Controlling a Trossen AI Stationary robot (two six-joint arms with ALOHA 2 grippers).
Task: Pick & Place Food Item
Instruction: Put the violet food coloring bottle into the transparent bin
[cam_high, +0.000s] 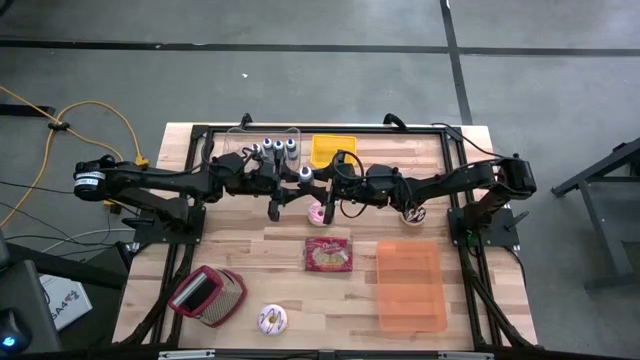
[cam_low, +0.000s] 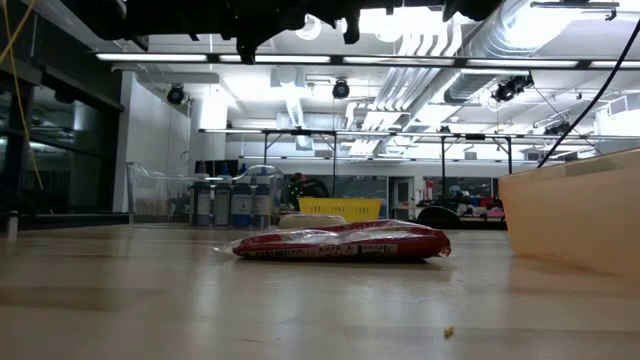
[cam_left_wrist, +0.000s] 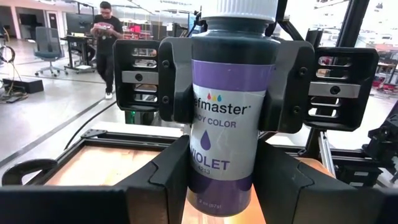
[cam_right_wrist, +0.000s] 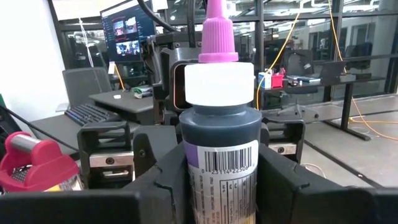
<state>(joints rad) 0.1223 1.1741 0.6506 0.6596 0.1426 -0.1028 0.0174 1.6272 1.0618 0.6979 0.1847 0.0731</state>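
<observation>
Violet on the label, white cap, pink nozzle: looking at a colour bottle (cam_left_wrist: 221, 124) hanging upright in mid-air over the back-centre of the worktop (cam_high: 250, 255), touching no surface.

Clamped low on the body by the left gripper (cam_left_wrist: 221, 183), jaws closed on both sides. Pinched higher up by the right gripper (cam_right_wrist: 221, 180), jaws against the bottle from the opposite side (how firmly, cannot tell). Reads as a mid-air handover, both arms meeting nose to nose.

Down on the worktop: red snack packet (cam_high: 328, 254), orange tray (cam_high: 410, 285), iced donut (cam_high: 272, 319), yellow bin (cam_high: 333, 150) at the back. Person (cam_left_wrist: 106, 37) standing well back in the room, off the rig.

Risks from here:
- Dropping it: letting go on the left before the right has real purchase. Smooth round body, so little friction to spare.
- Fighting over it: pulling either arm away while both are clamped, which would twist the bottle or strain the jaws.
- Squeezing soft plastic hard enough to push colour out of the nozzle.
- Falling onto the packet or rolling off the worktop (long drop, round body).
</observation>
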